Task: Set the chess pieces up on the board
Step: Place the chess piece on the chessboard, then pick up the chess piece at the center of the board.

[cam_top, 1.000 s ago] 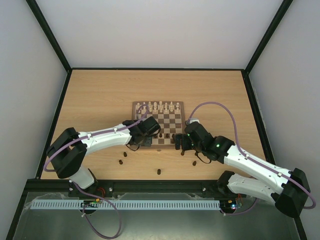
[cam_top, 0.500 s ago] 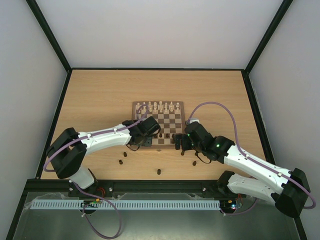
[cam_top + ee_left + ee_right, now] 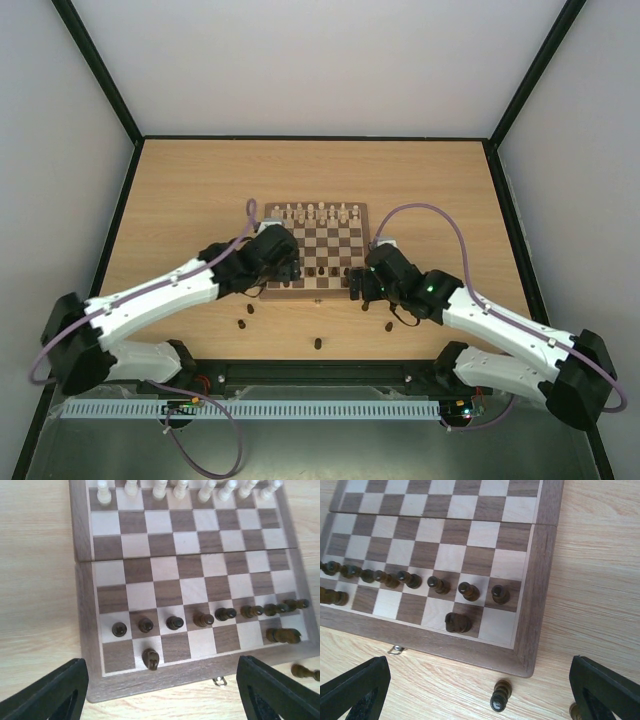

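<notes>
"How will these chess pieces (image 3: 174, 623) handle?"

"Light, I'd judge: hard turned wood, smooth, easily toppled. I'd pinch the loose dark piece (image 3: 500, 695), on the counter (image 3: 600, 580) just off the near edge of the board (image 3: 540, 630), low on its stem."

"Your claws?"

"Left claw (image 3: 162, 680) and right claw (image 3: 480, 675) are both released, empty, over that near edge. Dark ones stand in the board's near rows, cream in its far row."

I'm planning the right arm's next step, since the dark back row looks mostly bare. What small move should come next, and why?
Probably lower the right gripper onto the loose dark piece on the table just off the board's near corner. Its jaws stand open with that piece between them, and most squares behind the dark pawns are empty.
</notes>
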You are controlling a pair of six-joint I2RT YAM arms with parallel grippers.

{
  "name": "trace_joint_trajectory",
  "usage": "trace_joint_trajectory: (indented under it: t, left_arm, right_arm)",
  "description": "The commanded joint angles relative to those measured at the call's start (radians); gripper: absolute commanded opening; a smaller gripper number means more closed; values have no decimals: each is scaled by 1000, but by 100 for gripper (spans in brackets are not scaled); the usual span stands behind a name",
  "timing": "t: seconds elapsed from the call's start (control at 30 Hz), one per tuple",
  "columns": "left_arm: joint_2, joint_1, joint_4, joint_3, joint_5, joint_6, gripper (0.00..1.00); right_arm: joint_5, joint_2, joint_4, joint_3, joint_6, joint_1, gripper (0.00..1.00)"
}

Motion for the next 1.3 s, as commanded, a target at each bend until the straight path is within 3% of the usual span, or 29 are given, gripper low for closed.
trace_joint_trajectory:
  t: [0.0, 0.53, 0.97, 1.27]
  left_arm:
    - [-126, 2, 17, -66, -53, 2, 97]
    - [-221, 19, 72, -153, -30, 20, 99]
    - [-253, 17, 104, -179, 19, 52, 99]
    - [-363, -33, 93, -271, -7, 45, 99]
  right_arm:
    - [37, 37, -47, 15, 15, 6, 99]
    - [-66, 90, -40, -46, 158, 7, 99]
    - [-90, -30, -183, -5, 175, 9, 99]
    - [-129, -78, -145, -28, 152, 9, 99]
